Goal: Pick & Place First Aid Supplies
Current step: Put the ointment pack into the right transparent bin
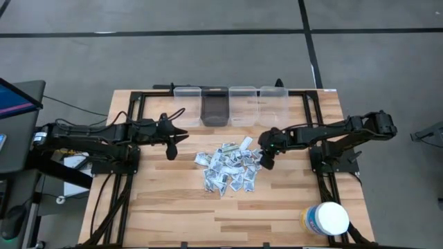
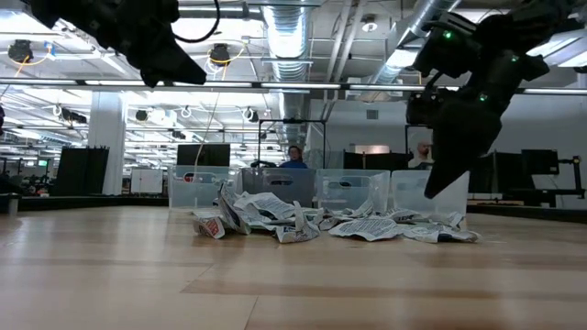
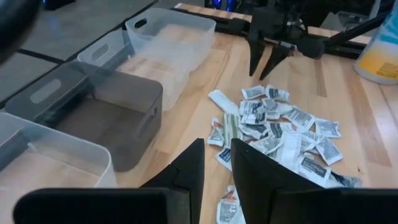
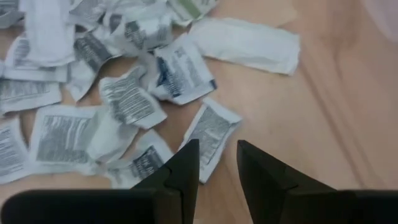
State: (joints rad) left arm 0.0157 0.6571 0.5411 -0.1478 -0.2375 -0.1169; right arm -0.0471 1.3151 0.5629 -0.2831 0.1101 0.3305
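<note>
Right wrist view: I am hovering the right pincer [image 4: 214, 163], empty and narrowly parted, directly above the packet [image 4: 210, 130] at the pile's [image 1: 228, 169] right edge; left pincer [image 1: 174, 136], also narrowly parted, is waiting farther off.

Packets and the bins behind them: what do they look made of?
Packets: likely matte paper, going by creases, crimped edges and printed text. Clear bins: probably frosted translucent plastic; the wood shows through. Dark bin: seemingly smoky grey translucent plastic, semi-gloss.

Packets [image 1: 227, 168] lie mid-table before bins [image 1: 230, 105], between both hands.
</note>
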